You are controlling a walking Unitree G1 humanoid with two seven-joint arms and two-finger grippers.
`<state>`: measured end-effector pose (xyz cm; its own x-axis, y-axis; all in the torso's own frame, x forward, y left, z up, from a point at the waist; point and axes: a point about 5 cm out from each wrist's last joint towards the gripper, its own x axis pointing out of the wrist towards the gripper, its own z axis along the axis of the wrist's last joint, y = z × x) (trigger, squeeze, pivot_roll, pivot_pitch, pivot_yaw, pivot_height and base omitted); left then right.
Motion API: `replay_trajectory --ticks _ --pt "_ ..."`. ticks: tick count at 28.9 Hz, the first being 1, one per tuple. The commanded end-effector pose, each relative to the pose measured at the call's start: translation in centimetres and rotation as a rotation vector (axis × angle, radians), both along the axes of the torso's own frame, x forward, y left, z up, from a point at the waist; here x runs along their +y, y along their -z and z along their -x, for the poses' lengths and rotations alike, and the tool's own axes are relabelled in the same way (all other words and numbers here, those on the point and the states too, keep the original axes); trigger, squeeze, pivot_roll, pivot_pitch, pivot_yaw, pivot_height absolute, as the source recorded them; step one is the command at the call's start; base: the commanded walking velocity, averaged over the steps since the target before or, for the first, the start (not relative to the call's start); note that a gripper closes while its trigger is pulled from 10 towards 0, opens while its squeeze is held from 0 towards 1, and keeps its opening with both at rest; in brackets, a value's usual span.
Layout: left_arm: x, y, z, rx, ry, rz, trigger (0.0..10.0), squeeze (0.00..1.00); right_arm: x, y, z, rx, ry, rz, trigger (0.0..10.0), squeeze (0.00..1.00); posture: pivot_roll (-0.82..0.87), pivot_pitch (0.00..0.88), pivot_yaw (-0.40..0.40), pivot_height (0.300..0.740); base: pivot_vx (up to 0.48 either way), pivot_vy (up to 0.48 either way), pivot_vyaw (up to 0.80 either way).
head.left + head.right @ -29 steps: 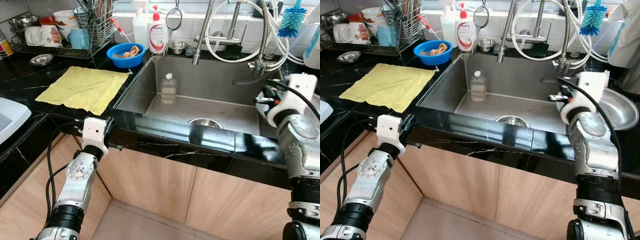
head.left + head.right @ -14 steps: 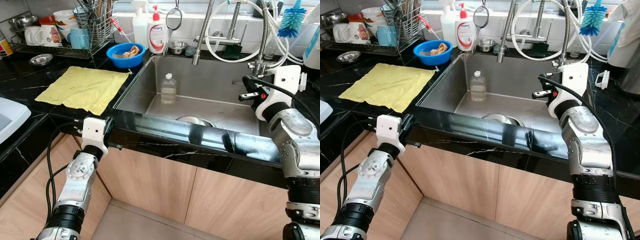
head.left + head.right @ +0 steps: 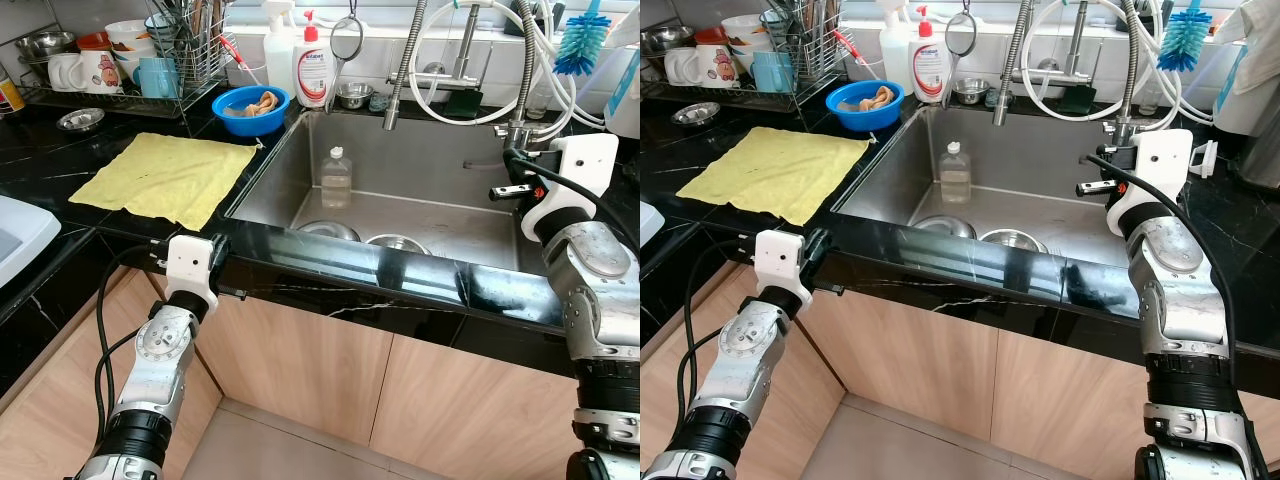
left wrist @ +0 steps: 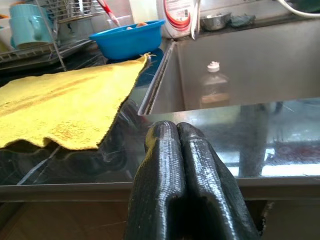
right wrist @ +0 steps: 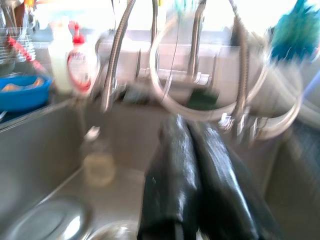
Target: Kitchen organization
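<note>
Steel bowl point(image 3: 328, 229) lying in the sink point(image 3: 420, 165) beside a second bowl point(image 3: 397, 243), in front of a clear bottle point(image 3: 337, 178). Right gripper point(image 5: 197, 165) over the sink's right side, fingers pressed together, empty. Left gripper point(image 4: 179, 150) at the black counter point(image 3: 350, 265) edge, fingers closed, near the yellow cloth point(image 3: 165, 175).

Sink point(image 3: 420, 170) brushed steel, dull sheen; 2 polished steel bowls point(image 3: 330, 231) on its floor, mirror-like. Bottle point(image 3: 337, 178) in sink clear plastic, white cap. Counter point(image 3: 330, 262) black stone, glossy, thin white veins, strong reflections. Cloth point(image 3: 165, 176) yellow, soft, matt, fuzzy weave. Blue bowl point(image 3: 251, 108) smooth shiny plastic. Dish rack point(image 3: 150, 60) chromed wire. Faucet hose point(image 3: 405, 65) ribbed shiny metal. Cabinet doors point(image 3: 380, 385) light wood grain, matt.
</note>
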<state>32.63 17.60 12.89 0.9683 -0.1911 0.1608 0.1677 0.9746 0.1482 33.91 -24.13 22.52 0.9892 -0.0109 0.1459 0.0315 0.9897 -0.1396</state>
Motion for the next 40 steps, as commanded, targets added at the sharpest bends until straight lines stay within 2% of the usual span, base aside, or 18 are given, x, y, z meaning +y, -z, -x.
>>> replay_trajectory --ticks 1,2,3,7,12,16,21,32,40 --pt "0.2 -0.2 -0.2 -0.011 -0.022 -0.005 10.0 0.0 -0.8 2.3 1.0 -0.003 0.096 0.047 10.0 0.0 -0.02 0.0 0.052 0.74 0.0 0.0 0.0" --pt "0.2 -0.2 -0.2 -0.014 -0.023 -0.005 10.0 0.0 -0.9 2.5 1.2 -0.015 0.117 0.063 10.0 0.0 -0.02 0.0 0.052 0.74 0.0 0.0 0.0" --pt "0.1 -0.3 -0.2 -0.023 -0.027 -0.001 10.0 0.0 -1.1 3.0 1.8 -0.043 0.131 0.011 10.0 0.0 -0.02 0.0 0.052 0.74 0.0 0.0 0.0" --pt "0.2 -0.4 -0.3 -0.03 -0.032 0.003 10.0 0.0 -1.5 3.9 2.6 -0.044 0.155 -0.016 10.0 0.0 -0.02 0.0 0.053 0.74 0.0 0.0 0.0" --pt "-0.1 -0.6 -0.3 -0.051 -0.042 0.014 10.0 0.0 -1.7 3.7 3.5 -0.148 0.192 0.022 10.0 0.0 -0.03 0.0 0.05 0.74 0.0 0.0 0.0" --pt "0.0 -0.8 -0.4 -0.073 -0.062 0.02 10.0 0.0 -1.5 4.1 4.3 -0.184 0.2 0.041 10.0 0.0 -0.02 0.0 0.044 0.74 0.0 0.0 0.0" --pt "0.0 -0.8 -0.3 -0.083 -0.068 0.023 10.0 0.0 -1.9 5.2 5.1 -0.173 0.221 0.042 10.0 0.0 -0.03 0.0 0.042 0.74 0.0 0.0 0.0" --pt "-0.3 -1.1 -0.4 -0.096 -0.068 0.023 10.0 0.0 -1.3 5.1 5.3 -0.19 0.212 0.062 10.0 0.0 -0.03 0.0 0.038 0.74 0.0 0.0 0.0" --pt "-0.3 -1.2 -0.4 -0.107 -0.073 0.013 10.0 0.0 -1.2 5.7 5.4 -0.156 0.228 0.071 10.0 0.0 -0.03 0.0 0.043 0.74 0.0 0.0 0.0"
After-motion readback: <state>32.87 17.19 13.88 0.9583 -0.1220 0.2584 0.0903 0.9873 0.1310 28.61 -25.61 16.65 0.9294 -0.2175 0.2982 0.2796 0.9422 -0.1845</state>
